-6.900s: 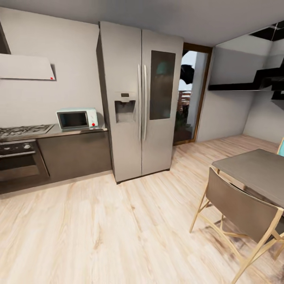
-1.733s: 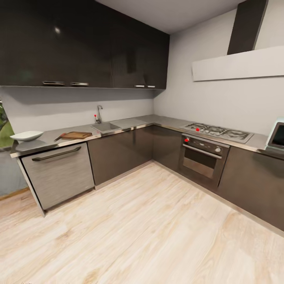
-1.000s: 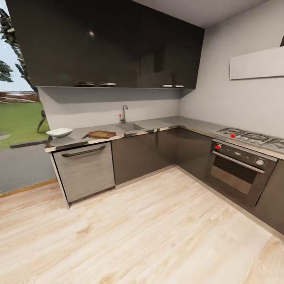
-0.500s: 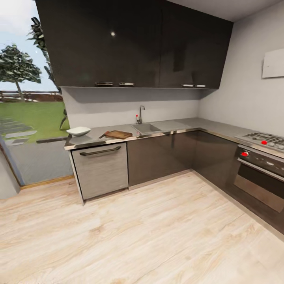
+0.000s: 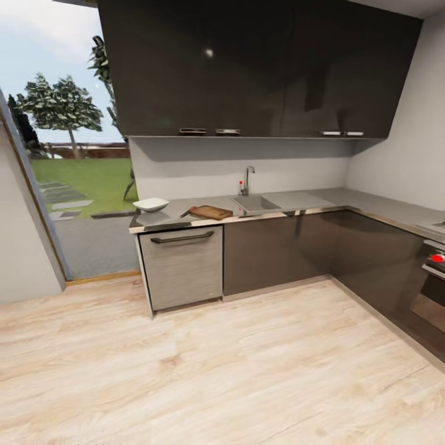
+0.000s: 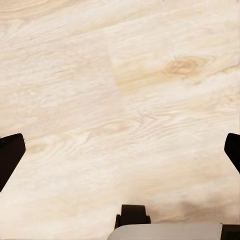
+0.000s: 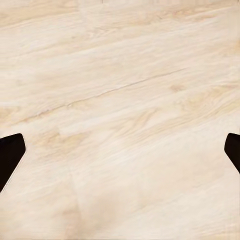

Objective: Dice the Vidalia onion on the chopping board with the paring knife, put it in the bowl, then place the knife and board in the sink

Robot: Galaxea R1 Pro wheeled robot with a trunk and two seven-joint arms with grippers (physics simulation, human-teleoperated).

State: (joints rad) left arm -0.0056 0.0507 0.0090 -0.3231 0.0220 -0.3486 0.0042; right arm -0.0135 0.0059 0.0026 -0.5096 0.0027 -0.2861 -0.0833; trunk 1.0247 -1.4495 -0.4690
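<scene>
Across the wood floor (image 5: 247, 371), the countertop (image 5: 309, 201) carries the white bowl (image 5: 151, 204) at its left end; whether it holds anything cannot be told. The chopping board (image 5: 211, 212) lies between bowl and sink (image 5: 255, 203), the paring knife (image 5: 186, 213) at the board's left edge. No writing is legible. Left gripper (image 6: 120, 150) and right gripper (image 7: 120, 152) both hang over bare floor, fingers spread wide, holding nothing.

Black pointed fingertips (image 6: 11, 157) on left hand, same black tips (image 7: 10, 155) on right, pale grey body panel (image 6: 167, 231)

Countertop (image 5: 346, 199); bowl (image 5: 151, 204); chopping board (image 5: 211, 212)
</scene>
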